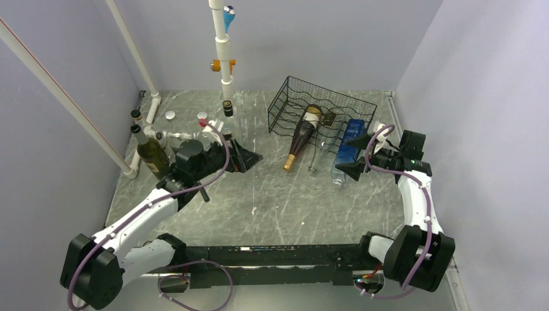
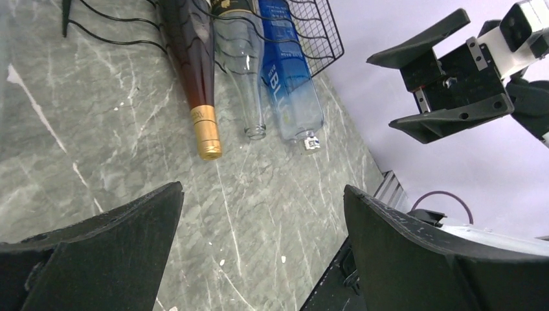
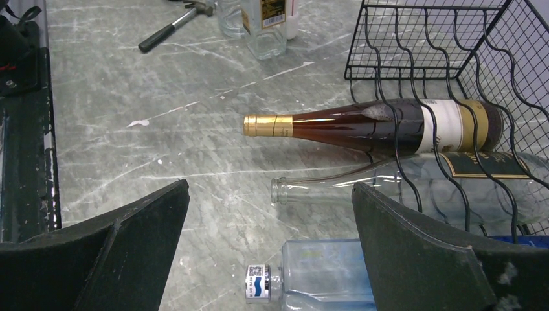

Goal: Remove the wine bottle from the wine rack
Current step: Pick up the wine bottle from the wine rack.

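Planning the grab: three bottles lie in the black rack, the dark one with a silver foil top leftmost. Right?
No: the dark bottle has a gold foil top, not silver, as the right wrist view shows. The rest holds.

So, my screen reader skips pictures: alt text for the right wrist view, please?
A dark gold-capped wine bottle and a clear bottle lie in a black wire rack, necks pointing left over a table; a blue bottle lies nearer. The open right gripper frames the bottom.

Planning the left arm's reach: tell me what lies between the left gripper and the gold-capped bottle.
Nothing: only bare tabletop separates the open left gripper from the gold-capped bottle, seen in the left wrist view.
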Controlling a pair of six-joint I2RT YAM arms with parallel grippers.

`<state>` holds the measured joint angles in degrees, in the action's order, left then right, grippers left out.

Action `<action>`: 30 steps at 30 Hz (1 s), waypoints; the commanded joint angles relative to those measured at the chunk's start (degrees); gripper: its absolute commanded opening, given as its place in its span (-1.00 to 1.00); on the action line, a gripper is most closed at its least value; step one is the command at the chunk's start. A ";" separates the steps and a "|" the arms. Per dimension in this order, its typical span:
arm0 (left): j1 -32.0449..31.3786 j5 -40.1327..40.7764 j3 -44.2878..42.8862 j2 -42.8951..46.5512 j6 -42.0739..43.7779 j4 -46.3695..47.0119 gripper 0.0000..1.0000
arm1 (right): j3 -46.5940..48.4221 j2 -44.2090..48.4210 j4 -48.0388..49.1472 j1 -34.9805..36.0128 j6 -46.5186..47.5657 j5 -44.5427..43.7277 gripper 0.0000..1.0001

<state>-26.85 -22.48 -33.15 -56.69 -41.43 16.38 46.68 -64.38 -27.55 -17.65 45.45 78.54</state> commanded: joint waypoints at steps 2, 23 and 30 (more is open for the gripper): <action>-7.03 10.21 -11.17 -4.71 10.64 -13.11 0.99 | -0.11 0.41 0.04 -0.50 1.16 2.60 0.99; -17.84 25.82 -38.12 -32.26 26.36 -33.67 0.99 | -0.14 0.22 -0.34 -0.71 1.68 2.25 0.99; -15.84 5.39 -42.27 -39.57 32.31 -30.46 0.99 | 0.08 0.28 -1.07 -0.76 2.39 2.19 1.00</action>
<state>-43.92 -3.42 -71.77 -93.86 -14.02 -16.75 46.39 -64.51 -28.01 -18.00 45.87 78.52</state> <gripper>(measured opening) 0.995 0.994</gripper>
